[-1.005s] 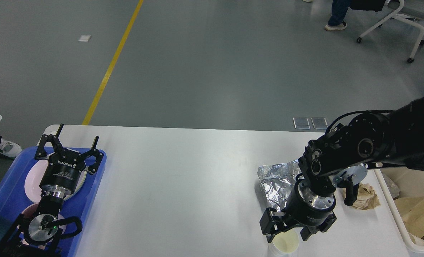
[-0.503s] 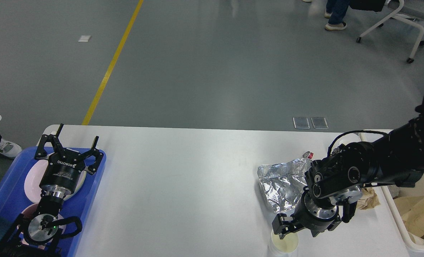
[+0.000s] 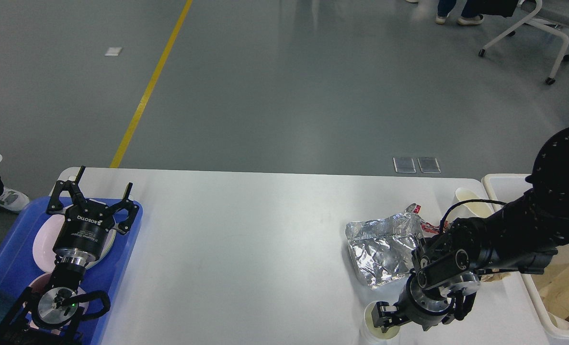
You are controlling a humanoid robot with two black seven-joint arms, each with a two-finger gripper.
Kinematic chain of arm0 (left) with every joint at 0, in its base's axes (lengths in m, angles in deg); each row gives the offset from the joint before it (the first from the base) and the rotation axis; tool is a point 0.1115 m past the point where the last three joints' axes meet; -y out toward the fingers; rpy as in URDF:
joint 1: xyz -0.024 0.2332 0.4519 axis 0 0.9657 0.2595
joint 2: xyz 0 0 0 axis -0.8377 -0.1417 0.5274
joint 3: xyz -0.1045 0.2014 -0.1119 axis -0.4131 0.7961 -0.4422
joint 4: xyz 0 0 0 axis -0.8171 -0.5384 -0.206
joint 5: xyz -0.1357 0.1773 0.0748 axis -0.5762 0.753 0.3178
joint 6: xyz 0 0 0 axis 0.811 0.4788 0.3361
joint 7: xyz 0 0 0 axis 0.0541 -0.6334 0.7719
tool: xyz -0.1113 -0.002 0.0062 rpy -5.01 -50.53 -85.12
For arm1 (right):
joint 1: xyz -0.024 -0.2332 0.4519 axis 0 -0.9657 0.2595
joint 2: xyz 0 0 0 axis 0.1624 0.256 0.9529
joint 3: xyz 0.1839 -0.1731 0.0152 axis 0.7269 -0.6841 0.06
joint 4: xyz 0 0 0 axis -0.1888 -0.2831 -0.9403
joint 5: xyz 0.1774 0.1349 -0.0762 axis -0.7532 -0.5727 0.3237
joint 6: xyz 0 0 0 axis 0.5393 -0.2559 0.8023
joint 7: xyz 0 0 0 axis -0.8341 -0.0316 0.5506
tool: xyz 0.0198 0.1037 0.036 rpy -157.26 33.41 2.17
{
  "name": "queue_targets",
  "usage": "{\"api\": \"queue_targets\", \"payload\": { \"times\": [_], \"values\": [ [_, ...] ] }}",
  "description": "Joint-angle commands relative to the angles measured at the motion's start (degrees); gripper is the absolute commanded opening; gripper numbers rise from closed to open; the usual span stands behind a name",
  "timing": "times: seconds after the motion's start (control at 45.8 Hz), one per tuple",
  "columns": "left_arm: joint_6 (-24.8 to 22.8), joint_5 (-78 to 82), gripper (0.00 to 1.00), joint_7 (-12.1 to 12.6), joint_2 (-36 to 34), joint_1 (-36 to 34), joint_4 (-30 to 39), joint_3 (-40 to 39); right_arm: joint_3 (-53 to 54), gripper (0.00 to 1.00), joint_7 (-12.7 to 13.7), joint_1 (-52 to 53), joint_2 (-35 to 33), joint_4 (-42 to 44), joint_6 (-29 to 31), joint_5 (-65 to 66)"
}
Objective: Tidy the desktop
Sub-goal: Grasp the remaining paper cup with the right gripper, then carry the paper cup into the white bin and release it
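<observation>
A paper cup (image 3: 381,329) on the worktop (image 3: 246,249) is seen directly beneath the right gripper (image 3: 385,320), jaws apart astride its rim; the left gripper (image 3: 91,199) is held open, well away.

Blue tray (image 3: 124,249) at left edge, two pale plates (image 3: 42,242) in it. Crumpled foil bag (image 3: 382,249) right of centre. Paper cup (image 3: 466,199) far right; another cup (image 3: 378,330) near edge. White bin (image 3: 497,184) far right, brown paper (image 3: 564,292) inside.
</observation>
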Motion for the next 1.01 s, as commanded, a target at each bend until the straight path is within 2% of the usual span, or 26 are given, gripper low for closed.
{"api": "queue_targets", "payload": {
  "times": [0.0, 0.044, 0.066, 0.284, 0.721, 0.83, 0.983],
  "values": [
    [0.05, 0.0, 0.96, 0.03, 0.01, 0.0, 0.0, 0.0, -0.05, 0.23, 0.07, -0.35, -0.5, -0.08, -1.01, -0.29],
    [-0.03, 0.0, 0.96, 0.03, -0.08, 0.0, 0.0, 0.0, -0.23, 0.02, 0.07, -0.35, -0.68, -0.17, -1.01, -0.37],
    [0.05, 0.0, 0.96, 0.03, -0.08, 0.0, 0.0, 0.0, -0.23, 0.0, 0.07, -0.35, -0.76, -0.17, -1.01, -0.63],
    [-0.03, 0.0, 0.96, 0.03, 0.01, 0.0, 0.0, 0.0, 0.12, 0.0, -0.02, -0.26, -1.12, -0.17, -2.15, -8.81],
    [-0.03, 0.0, 0.96, 0.03, 0.01, 0.0, 0.0, 0.0, 0.56, 0.0, -0.11, 2.19, -1.2, -1.31, -0.66, -9.51],
    [-0.03, 0.0, 0.96, 0.03, 0.01, 0.08, 0.0, 0.0, 0.47, 0.0, -0.11, 6.84, -2.96, -4.82, 3.2, -10.39],
    [-0.03, 0.0, 0.96, 0.03, 0.01, 0.0, 0.0, 0.0, -0.23, 0.0, -0.11, 18.97, -7.44, -11.85, 12.07, -11.88]
  ]
}}
